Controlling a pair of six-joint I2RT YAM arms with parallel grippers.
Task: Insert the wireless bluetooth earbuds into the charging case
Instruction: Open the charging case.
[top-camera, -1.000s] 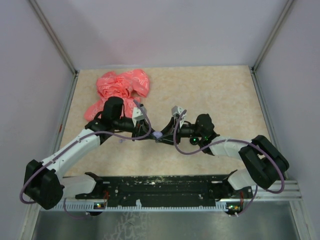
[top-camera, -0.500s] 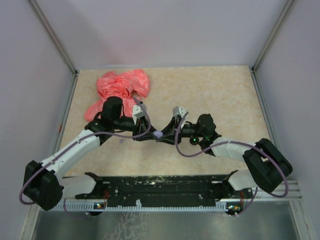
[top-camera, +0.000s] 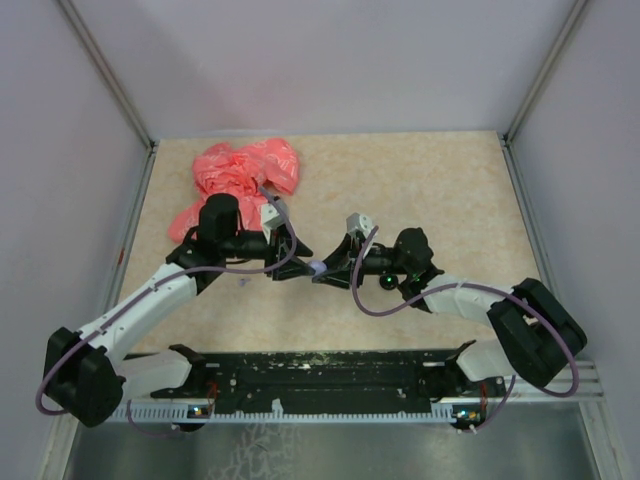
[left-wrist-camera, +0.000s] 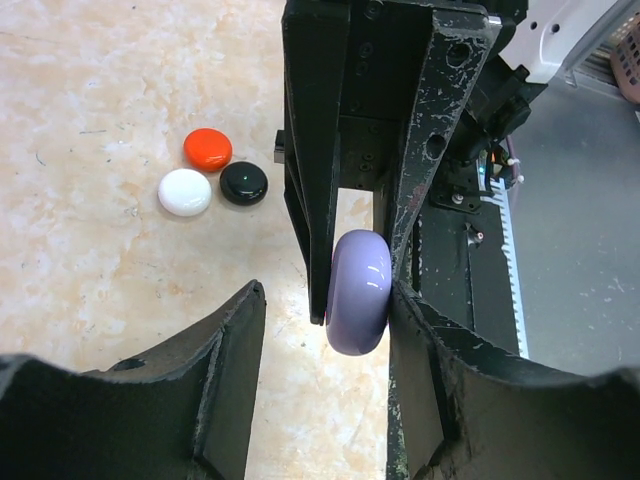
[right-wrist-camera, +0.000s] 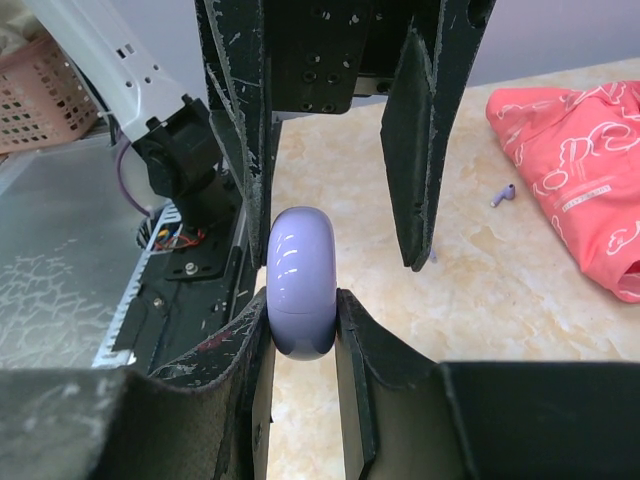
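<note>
The pale purple charging case (right-wrist-camera: 300, 280) hangs closed and on edge above the table, with my right gripper (right-wrist-camera: 303, 305) shut on its lower half. From the left wrist the case (left-wrist-camera: 358, 292) shows pinched between the right gripper's fingers (left-wrist-camera: 318, 180). My left gripper (left-wrist-camera: 325, 330) faces it, open; its right finger lies against the case and its left finger stands well apart. In the top view both grippers meet at the case (top-camera: 317, 268) in the table's middle. One pale purple earbud (right-wrist-camera: 503, 195) lies on the table near the pink bag.
A crumpled pink plastic bag (top-camera: 235, 180) lies at the back left. Red (left-wrist-camera: 208, 149), white (left-wrist-camera: 185, 192) and black (left-wrist-camera: 243, 183) round discs sit together on the table. A pink basket (right-wrist-camera: 40, 90) stands beyond the table's near edge.
My left gripper has opened and let go of the purple case and risen slightly. The right gripper keeps its hold on the case.
</note>
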